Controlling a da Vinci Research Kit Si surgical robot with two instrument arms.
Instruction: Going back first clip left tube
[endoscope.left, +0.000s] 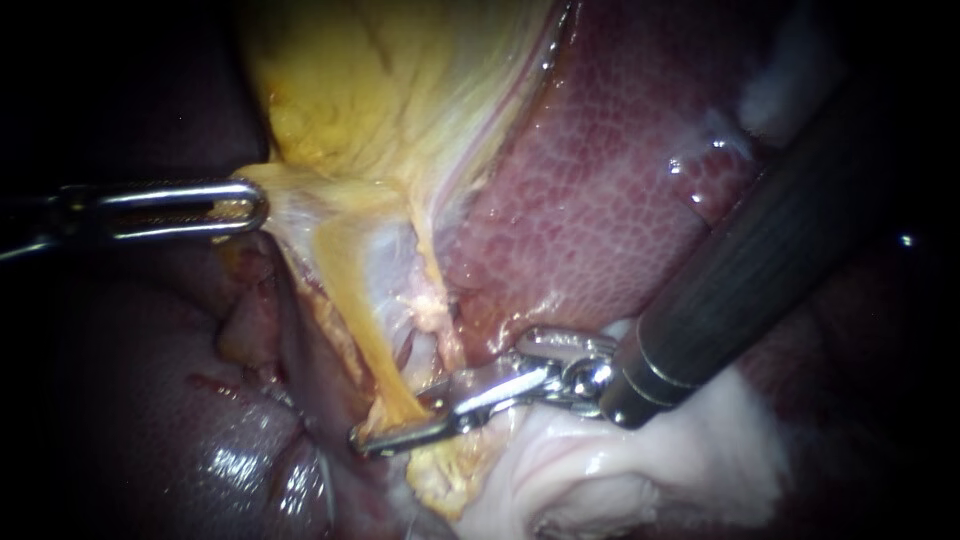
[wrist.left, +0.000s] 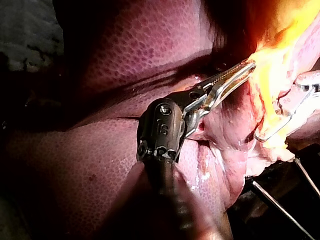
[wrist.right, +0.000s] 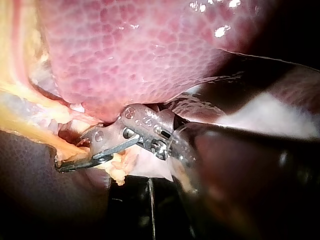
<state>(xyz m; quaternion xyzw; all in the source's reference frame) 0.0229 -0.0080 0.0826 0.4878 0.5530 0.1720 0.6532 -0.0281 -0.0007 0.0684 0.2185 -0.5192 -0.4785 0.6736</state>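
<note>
The yellow left tube (endoscope.left: 355, 300) runs down from the gallbladder (endoscope.left: 380, 90) toward the lower middle. My right instrument (endoscope.left: 395, 420) comes in from the upper right. Its jaws stand open at the tube's lower end, one on each side, with a gap showing. The right wrist view shows the same jaws (wrist.right: 75, 150) apart beside the yellow strand (wrist.right: 30, 131). I see no clip clearly. My left instrument (endoscope.left: 245, 205) enters from the left, its jaws shut on the gallbladder's pale edge, holding it taut. In the left wrist view these jaws (wrist.left: 240, 75) pinch that bright yellow tissue.
Mottled red liver (endoscope.left: 600, 200) lies right of the tubes, under my right shaft (endoscope.left: 760, 260). A thinner pale strand (endoscope.left: 432, 270) runs just right of the yellow tube. Pale white tissue (endoscope.left: 640, 460) sits below the right instrument's wrist. A dark liver lobe (endoscope.left: 150, 400) fills the lower left.
</note>
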